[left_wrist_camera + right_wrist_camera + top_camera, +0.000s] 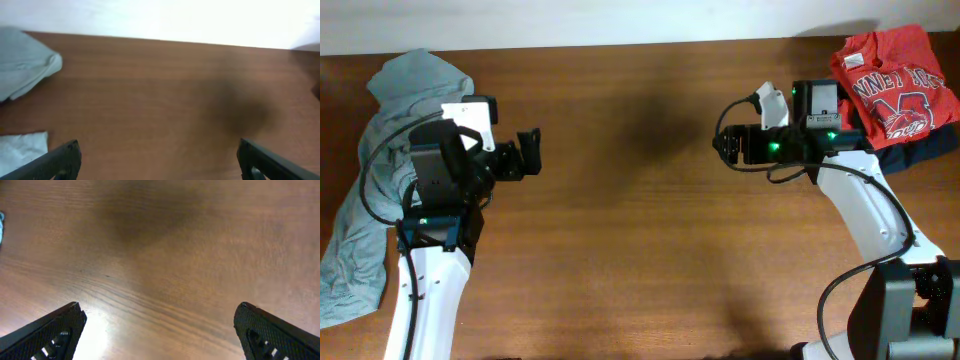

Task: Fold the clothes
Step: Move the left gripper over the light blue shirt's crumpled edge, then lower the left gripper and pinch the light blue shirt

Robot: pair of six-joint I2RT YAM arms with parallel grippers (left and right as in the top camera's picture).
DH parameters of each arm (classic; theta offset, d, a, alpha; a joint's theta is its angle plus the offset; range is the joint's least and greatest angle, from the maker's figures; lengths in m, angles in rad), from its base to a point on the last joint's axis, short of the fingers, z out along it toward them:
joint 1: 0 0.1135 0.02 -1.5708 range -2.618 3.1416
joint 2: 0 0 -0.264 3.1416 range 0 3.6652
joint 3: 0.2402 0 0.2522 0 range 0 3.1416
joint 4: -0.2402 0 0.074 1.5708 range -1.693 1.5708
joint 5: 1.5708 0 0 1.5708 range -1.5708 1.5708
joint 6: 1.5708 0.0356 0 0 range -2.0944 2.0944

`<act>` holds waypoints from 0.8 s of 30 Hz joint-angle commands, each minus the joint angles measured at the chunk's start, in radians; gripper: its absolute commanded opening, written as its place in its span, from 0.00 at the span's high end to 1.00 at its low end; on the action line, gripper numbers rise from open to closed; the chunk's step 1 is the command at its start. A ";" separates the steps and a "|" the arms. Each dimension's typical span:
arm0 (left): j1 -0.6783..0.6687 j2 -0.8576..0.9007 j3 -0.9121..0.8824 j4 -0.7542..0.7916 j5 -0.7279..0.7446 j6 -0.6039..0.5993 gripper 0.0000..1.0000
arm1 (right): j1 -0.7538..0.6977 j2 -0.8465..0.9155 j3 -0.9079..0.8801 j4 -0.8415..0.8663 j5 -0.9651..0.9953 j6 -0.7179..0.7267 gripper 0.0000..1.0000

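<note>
The red shirt [898, 90] at the far right of the counter [640, 220] has white letters and a white picture on it. The letters are creased and only partly readable.

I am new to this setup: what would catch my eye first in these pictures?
The red shirt with white lettering, at the far right corner, stands out most. A crumpled grey-green T-shirt lies along the left edge. Between them, the left gripper and the right gripper hang open over the table.
</note>
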 commanded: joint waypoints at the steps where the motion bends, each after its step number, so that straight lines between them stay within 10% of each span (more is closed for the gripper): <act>1: 0.002 0.000 0.016 -0.024 -0.050 -0.019 0.01 | 0.002 -0.001 0.019 -0.016 0.033 0.024 0.02; 8: 0.033 0.059 0.016 -0.130 -0.411 -0.154 0.01 | 0.014 -0.001 0.019 -0.051 0.062 0.000 0.01; 24: 0.263 0.281 0.016 -0.158 -0.380 -0.356 0.02 | 0.237 -0.001 0.019 -0.044 0.227 0.000 0.01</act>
